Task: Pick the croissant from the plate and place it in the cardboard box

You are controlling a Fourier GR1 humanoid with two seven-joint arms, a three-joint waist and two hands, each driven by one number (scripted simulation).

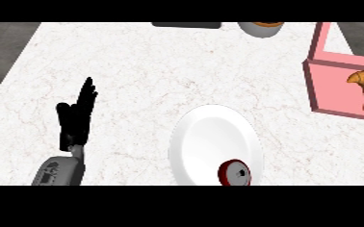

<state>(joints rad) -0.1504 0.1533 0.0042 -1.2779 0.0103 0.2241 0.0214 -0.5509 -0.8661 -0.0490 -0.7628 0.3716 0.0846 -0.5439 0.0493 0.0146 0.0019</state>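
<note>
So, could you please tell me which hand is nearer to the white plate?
Of what shows, the left: the left hand rests open, fingers up, left of the plate, apart from it. The right hand is not in view.

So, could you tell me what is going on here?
Nothing is being handled right now. The left hand rests open at the left, fingers up; the right hand is out of view. The croissant sits in the pink box at the right edge. The white plate holds no croissant; a red round thing sits at its near rim.
</note>
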